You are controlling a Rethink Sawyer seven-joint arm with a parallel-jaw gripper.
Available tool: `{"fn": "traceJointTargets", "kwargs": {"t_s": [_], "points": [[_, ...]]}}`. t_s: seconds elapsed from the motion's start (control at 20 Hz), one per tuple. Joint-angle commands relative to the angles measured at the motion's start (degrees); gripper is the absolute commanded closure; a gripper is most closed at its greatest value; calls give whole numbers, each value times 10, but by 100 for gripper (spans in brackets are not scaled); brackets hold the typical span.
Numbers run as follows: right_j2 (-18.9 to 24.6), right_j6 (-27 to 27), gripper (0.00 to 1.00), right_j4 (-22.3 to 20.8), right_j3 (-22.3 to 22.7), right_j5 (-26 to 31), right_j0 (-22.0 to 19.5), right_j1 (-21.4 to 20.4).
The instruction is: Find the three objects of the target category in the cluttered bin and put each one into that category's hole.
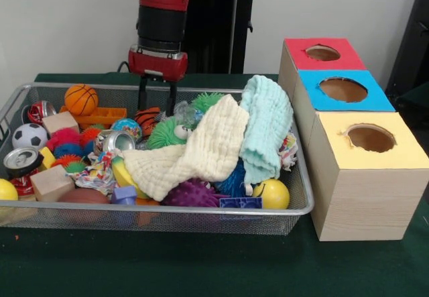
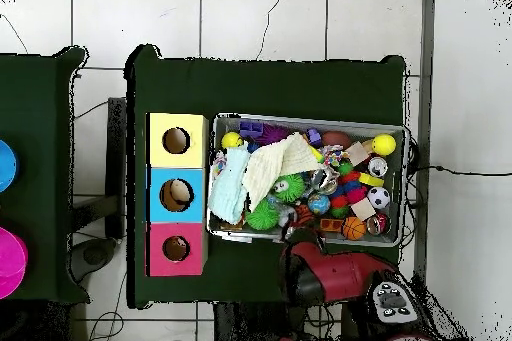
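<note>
Cream cloth [image 1: 194,153] hides toys beneath; gripper [image 1: 157,100] fingertips just above clutter.

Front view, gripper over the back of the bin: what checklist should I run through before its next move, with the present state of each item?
1. Gripper open: ok, both fingers hang apart above the toys.
2. Gripper empty: ok, nothing is held between the fingers.
3. Gripper inside the wire bin outline: ok, it hangs over the back edge, beside the orange tray.
4. Toys exposed: not ok, the cream cloth and the mint cloth are draped over the middle of the pile.
5. Box holes free: ok for red and yellow; cannot tell for blue, where the overhead view shows something pale inside.
6. Target category: cannot tell from the pictures.
</note>
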Motion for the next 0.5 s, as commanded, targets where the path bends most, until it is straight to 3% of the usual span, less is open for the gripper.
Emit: {"fn": "traceJointTargets", "kwargs": {"t_s": [0.05,0.25,0.4,0.5], "points": [[23,18,0,13,-61,72,1,85],[-2,35,0,24,-71,47,24,115],[-30,39,0,33,-69,46,43,112],[-16,31,0,32,-69,68,26,113]]}}
